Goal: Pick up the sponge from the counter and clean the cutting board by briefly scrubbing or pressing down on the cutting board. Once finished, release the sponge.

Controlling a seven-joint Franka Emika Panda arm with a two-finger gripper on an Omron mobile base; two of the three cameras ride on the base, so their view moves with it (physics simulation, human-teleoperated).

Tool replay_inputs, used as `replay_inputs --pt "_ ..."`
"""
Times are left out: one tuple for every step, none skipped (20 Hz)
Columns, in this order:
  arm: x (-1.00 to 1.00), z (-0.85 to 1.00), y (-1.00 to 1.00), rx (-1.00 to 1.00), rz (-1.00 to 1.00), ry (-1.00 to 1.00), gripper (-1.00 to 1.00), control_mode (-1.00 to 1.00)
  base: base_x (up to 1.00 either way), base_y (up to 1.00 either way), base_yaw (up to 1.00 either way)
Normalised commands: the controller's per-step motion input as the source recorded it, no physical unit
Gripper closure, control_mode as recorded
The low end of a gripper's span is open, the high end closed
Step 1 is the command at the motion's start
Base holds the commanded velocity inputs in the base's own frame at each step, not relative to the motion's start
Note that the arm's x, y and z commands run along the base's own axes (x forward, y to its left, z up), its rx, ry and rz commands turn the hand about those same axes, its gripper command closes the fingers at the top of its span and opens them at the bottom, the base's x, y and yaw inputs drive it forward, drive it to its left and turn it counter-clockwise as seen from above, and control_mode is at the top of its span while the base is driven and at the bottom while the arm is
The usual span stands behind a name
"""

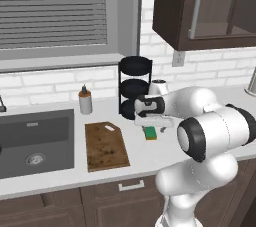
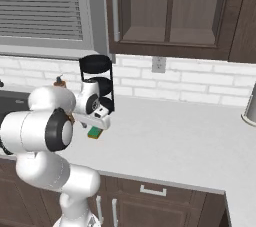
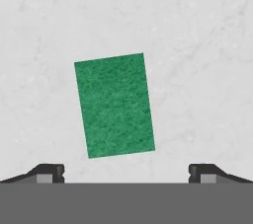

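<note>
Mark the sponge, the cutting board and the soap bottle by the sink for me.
sponge (image 3: 114, 105), hand view, middle of its green top face.
cutting board (image 1: 106, 147), left base view, centre of the stained wooden surface.
soap bottle (image 1: 85, 103), left base view, on its pale body below the dark cap.

Gripper (image 3: 126, 173) downward (jaws wide apart)
</note>
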Motion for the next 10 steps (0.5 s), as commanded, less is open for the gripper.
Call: replay_inputs --pt "0.31 -0.13 0.0 0.0 0.0 0.0 -1.0 -1.0 0.0 0.0 0.0" --pt "0.11 -0.06 0.0 0.0 0.0 0.0 -1.0 -1.0 0.0 0.0 0.0" --pt "0.1 -0.14 0.0 0.0 0.0 0.0 -1.0 -1.0 0.0 0.0 0.0" --pt "0.11 -0.19 0.0 0.0 0.0 0.0 -1.0 -1.0 0.0 0.0 0.0" --pt "0.06 -0.3 0.0 0.0 0.0 0.0 -1.0 -1.0 0.0 0.0 0.0" --pt "0.14 -0.36 0.0 0.0 0.0 0.0 -1.0 -1.0 0.0 0.0 0.0" --pt "0.11 -0.31 0.0 0.0 0.0 0.0 -1.0 -1.0 0.0 0.0 0.0" --pt "0.14 -0.31 0.0 0.0 0.0 0.0 -1.0 -1.0 0.0 0.0 0.0" --pt "0.19 -0.29 0.0 0.0 0.0 0.0 -1.0 -1.0 0.0 0.0 0.0" --pt "0.19 -0.32 0.0 0.0 0.0 0.0 -1.0 -1.0 0.0 0.0 0.0"
